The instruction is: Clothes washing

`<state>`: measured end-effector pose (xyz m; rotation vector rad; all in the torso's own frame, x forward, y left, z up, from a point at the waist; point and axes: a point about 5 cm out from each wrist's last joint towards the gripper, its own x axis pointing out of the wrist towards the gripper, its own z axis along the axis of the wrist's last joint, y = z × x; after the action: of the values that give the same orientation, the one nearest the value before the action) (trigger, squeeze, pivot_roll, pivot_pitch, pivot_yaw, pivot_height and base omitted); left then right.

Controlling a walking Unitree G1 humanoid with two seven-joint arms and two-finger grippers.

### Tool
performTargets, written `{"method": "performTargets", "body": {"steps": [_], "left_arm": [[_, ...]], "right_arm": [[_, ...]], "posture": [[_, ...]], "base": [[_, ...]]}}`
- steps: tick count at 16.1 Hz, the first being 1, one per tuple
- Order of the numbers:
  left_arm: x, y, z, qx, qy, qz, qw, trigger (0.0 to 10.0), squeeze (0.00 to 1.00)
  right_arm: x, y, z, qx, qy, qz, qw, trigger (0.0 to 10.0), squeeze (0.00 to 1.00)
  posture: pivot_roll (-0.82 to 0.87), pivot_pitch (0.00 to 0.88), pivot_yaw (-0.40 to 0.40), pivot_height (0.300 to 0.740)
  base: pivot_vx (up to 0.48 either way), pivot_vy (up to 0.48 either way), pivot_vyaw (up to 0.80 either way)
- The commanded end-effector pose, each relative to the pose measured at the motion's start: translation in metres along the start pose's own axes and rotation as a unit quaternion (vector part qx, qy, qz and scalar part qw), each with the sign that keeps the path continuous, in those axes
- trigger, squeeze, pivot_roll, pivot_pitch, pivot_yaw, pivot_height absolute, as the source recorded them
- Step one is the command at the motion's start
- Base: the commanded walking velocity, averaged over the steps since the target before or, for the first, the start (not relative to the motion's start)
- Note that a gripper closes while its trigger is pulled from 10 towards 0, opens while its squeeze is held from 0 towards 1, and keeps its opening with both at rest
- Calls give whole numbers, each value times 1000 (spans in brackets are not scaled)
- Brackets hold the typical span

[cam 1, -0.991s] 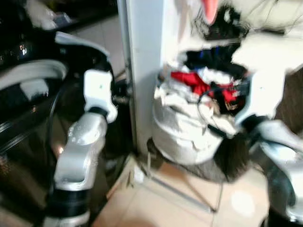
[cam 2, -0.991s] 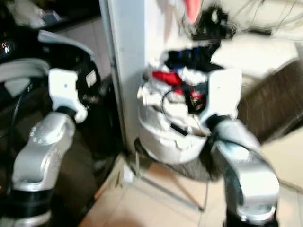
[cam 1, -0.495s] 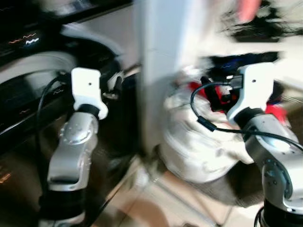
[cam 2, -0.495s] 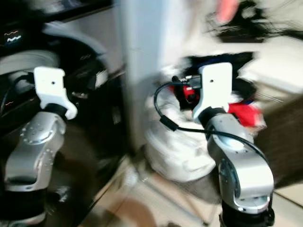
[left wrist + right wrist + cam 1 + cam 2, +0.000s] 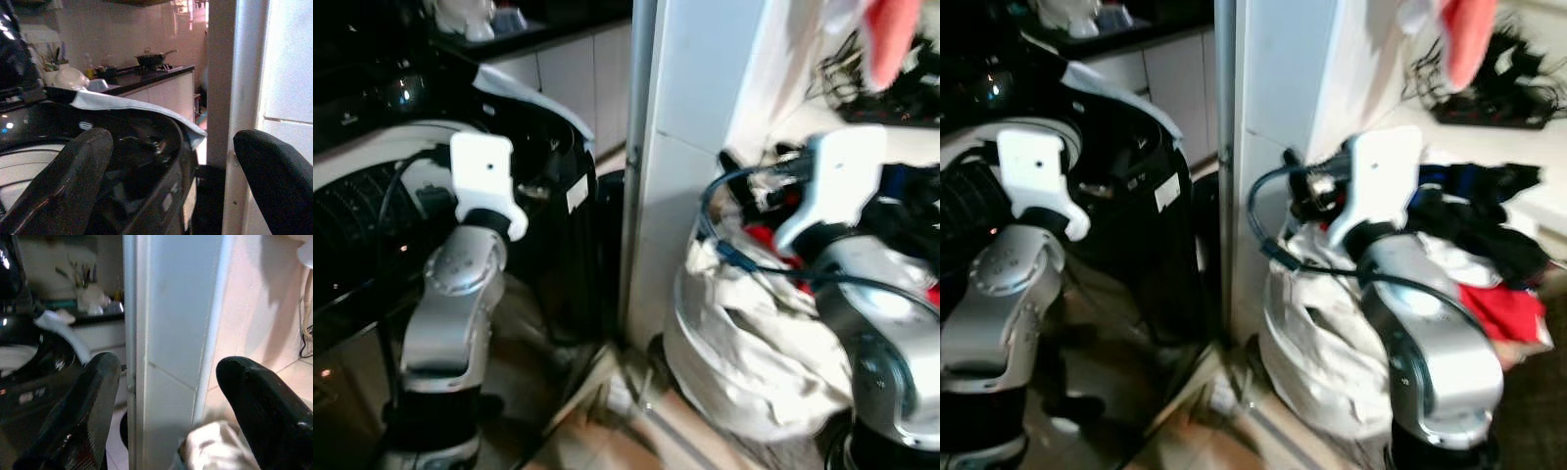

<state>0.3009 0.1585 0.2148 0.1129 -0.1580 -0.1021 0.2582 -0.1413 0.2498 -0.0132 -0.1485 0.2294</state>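
A white laundry bag (image 5: 754, 352) stands on the floor at the right, heaped with clothes, among them a red piece (image 5: 1498, 304) and dark ones (image 5: 1474, 211). The black washing machine (image 5: 543, 186) is at the left, a pale cloth (image 5: 132, 105) draped over its top. Both arms are raised in front of me. My left gripper (image 5: 171, 186) is open and holds nothing, pointing at the machine's upper front. My right gripper (image 5: 166, 416) is open too, held above the bag's near edge and facing the white pillar (image 5: 171, 333).
A white tiled pillar (image 5: 690, 147) stands between machine and bag. A pink garment (image 5: 891, 34) hangs at the top right above black cables. A dark kitchen counter (image 5: 146, 73) with a pan lies behind the machine. Tiled floor (image 5: 607, 431) runs below.
The whole picture has shifted and sharpened, so the camera moved; the bag now sits further right. Both arms stay raised, and nothing was taken hold of.
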Motion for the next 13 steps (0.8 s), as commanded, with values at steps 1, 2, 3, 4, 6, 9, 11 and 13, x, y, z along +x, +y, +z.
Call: {"method": "performTargets", "body": {"steps": [1,2,3,4,6,9,11,13], "left_arm": [[1,-6,6,0,-13,-18,1000,10000,0],[4,-7,9,6,-15,-35,999,10000,0],[6,-7,9,6,-9,-47,999,10000,0],[7,-9,7,-8,4,-54,998,10000,0],[10,-14,6,-14,6,-67,998,10000,0],[10,-28,2,-27,15,-116,993,10000,0],[7,-29,-3,-23,19,-139,990,10000,0],[5,-23,0,-43,9,-165,985,10000,0]], "right_arm": [[-2,-4,5,4,-14,-11,1000,10000,0],[-4,-2,10,15,-31,-7,999,10000,0],[-5,1,11,20,-37,-5,999,10000,0],[-5,2,12,11,-35,-7,999,10000,0],[-6,-1,17,-20,-31,-17,999,10000,0],[-7,-25,37,-97,-10,-5,995,10000,718],[-8,-41,45,-132,2,-2,991,10000,1000],[-24,-72,51,-174,88,55,979,10000,1000]], "posture": [[-45,0,22,740],[-53,0,45,740],[-62,0,61,740],[-74,0,74,740],[-93,0,90,740],[-111,0,97,740],[-117,0,93,740],[-113,0,77,740]], "base": [[0,0,0],[0,0,0],[0,0,0],[0,0,0],[0,0,0],[0,0,0],[0,0,0],[0,0,0]]}}
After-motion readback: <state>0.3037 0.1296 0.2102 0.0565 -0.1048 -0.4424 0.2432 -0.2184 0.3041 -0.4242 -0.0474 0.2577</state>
